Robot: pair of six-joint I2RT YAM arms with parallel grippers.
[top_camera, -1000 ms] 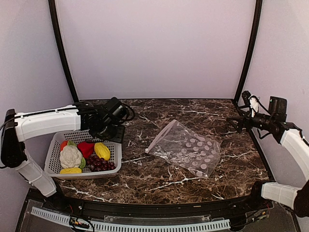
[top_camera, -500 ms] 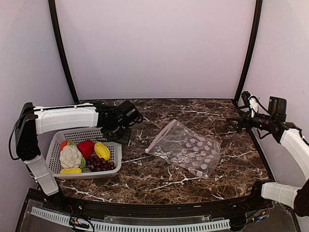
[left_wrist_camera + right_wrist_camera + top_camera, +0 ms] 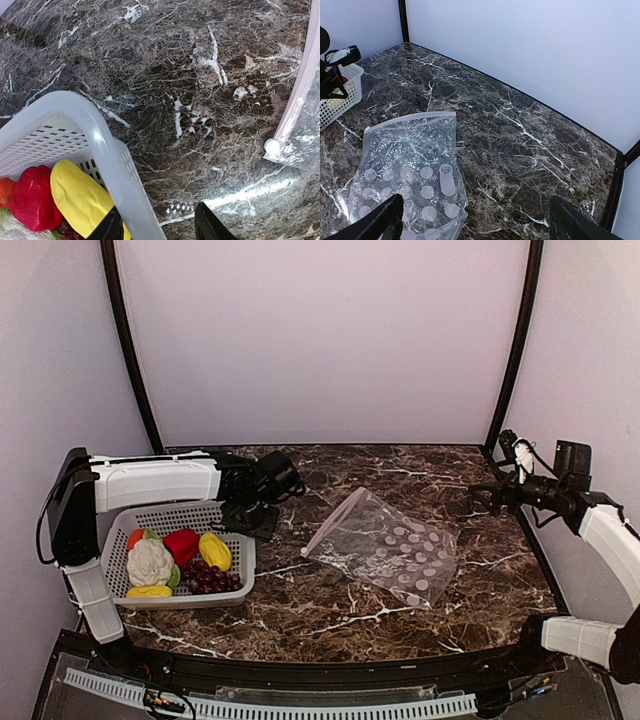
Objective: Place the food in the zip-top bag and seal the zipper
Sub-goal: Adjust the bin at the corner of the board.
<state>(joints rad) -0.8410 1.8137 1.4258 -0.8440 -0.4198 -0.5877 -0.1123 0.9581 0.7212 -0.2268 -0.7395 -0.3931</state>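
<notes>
- Left tool (image 3: 159, 226): jaws apart, straddling the basket (image 3: 105, 150) wall.
- Right tool (image 3: 475, 210): wide open, empty, raised at far right.
- Food (image 3: 176, 560): heaped in basket.
- Bag (image 3: 385, 550): flat on surface (image 3: 330, 612), right of basket, apart from it.

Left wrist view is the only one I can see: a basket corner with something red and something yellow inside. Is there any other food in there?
Observer: Yes. The top view also shows a white cauliflower and dark grapes in the basket.
Operator: What is that plastic edge on my right?
Observer: It is a clear zip-top bag lying flat on the table, with white dots across its lower part.
Operator: Is there a second arm?
Observer: Yes. Its end effector hangs open near the table's right edge, holding nothing.
</notes>
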